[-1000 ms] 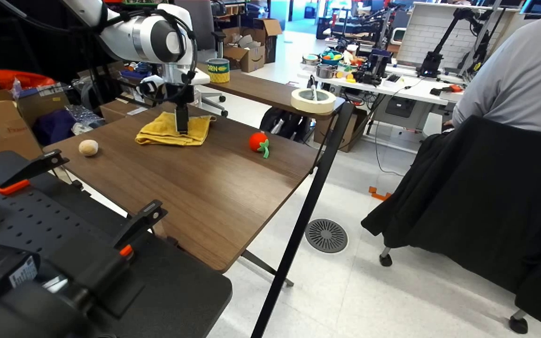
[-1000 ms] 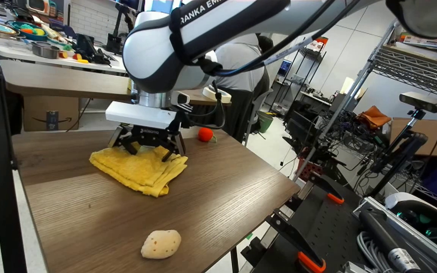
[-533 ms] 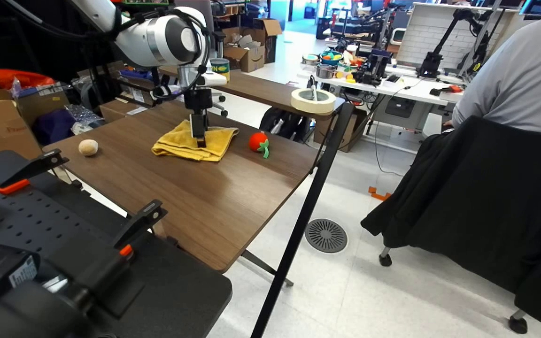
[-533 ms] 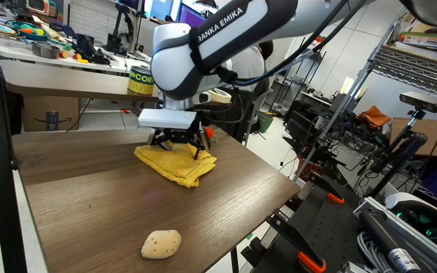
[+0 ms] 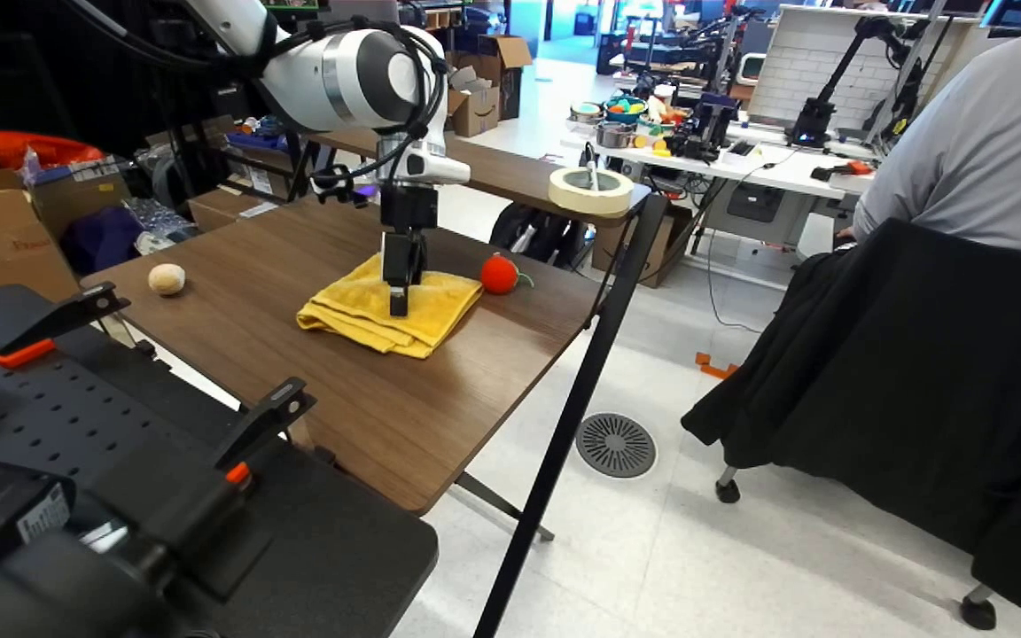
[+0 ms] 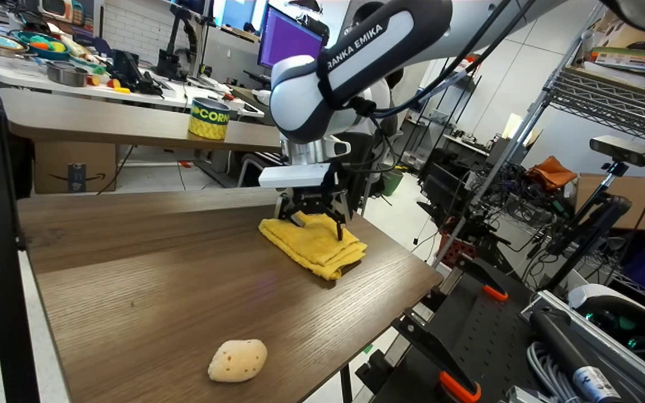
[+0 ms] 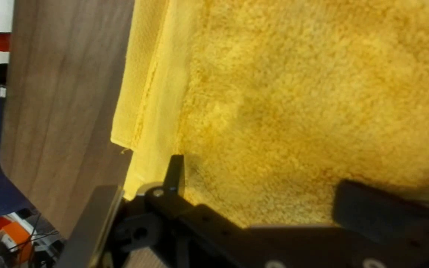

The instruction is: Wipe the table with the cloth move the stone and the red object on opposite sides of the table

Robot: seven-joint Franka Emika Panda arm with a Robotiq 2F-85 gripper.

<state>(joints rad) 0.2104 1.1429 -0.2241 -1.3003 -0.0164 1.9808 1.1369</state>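
Apparently wiping step: Robotiq gripper (image 6: 320, 230) presses yellow cloth (image 7: 292, 93), jaws spread; next likely means sweeping table (image 5: 369, 408), skirting red toy tomato (image 5: 499, 276).

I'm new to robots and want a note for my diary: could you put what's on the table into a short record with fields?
Surface: brown wood-grain table
Wiping item: yellow cloth, folded, lying on the table
Robot part: end effector, fingers apart, tips down at the cloth
Farther off: tan stone, clear of the cloth
Close by: red object, beside the cloth; whether they touch, I cannot tell
Layout: cloth between stone and red object
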